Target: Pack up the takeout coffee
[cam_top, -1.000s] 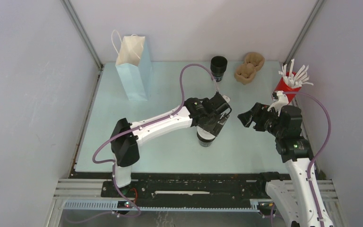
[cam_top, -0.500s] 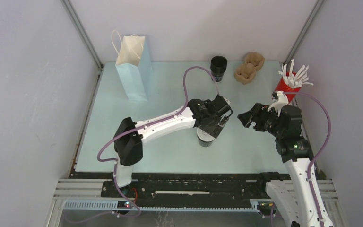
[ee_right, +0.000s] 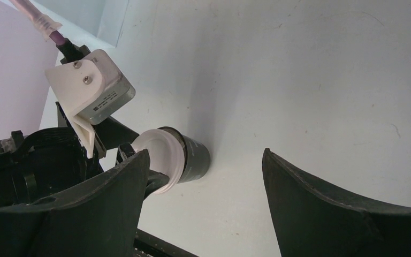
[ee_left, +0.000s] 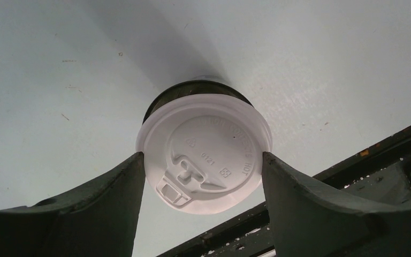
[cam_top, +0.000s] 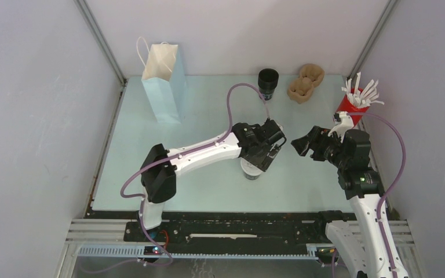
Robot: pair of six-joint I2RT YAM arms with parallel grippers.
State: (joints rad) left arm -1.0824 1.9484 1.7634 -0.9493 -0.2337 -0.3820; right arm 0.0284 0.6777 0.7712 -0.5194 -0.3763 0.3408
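Note:
The takeout coffee (cam_top: 251, 169), a black cup with a white domed lid (ee_left: 203, 152), stands upright on the pale table, near the middle. My left gripper (cam_top: 263, 155) is directly over it and holds the white lid. In the left wrist view the gripper (ee_left: 202, 155) has a fingertip at each side of the lid rim, touching it. The cup rests on the table. My right gripper (cam_top: 299, 145) is open and empty, to the right of the cup and apart from it. The right wrist view shows the coffee (ee_right: 182, 158) beside its left finger.
A light blue paper bag (cam_top: 162, 87) stands upright at the back left. A lidless black cup (cam_top: 267, 81) and brown pulp cup carriers (cam_top: 305, 83) sit at the back. A red cup of white sticks (cam_top: 353, 104) is at the right edge.
My left gripper has lowered slightly with the coffee lid. The cup and the right arm have not moved.

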